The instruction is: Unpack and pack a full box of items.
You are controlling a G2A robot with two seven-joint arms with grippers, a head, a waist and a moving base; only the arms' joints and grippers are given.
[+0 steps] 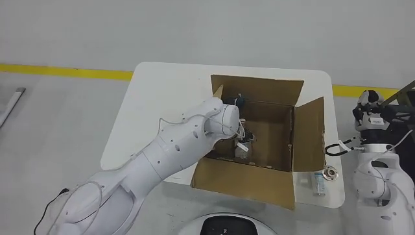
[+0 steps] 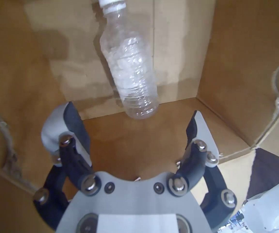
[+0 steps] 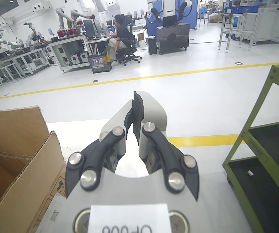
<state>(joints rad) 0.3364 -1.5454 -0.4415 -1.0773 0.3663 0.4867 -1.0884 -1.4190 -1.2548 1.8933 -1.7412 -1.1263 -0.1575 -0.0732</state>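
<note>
An open cardboard box (image 1: 305,134) stands on the white table (image 1: 155,105). My left arm reaches down into it, and the left gripper (image 2: 134,115) is open just short of a clear plastic bottle (image 2: 129,64) with a white cap that lies on the box floor (image 2: 154,134). Nothing is between its fingers (image 2: 75,120). The bottle shows faintly in the top view (image 1: 242,149). My right gripper (image 3: 136,109) is shut and empty, held off the table's right end beside the box's flap (image 3: 20,170), which also shows in the top view (image 1: 375,121).
A small round item (image 1: 332,171) and a small bottle (image 1: 318,183) lie on the table right of the box. A green cart (image 3: 265,146) stands right of the table. Yellow floor lines (image 1: 65,71) run behind.
</note>
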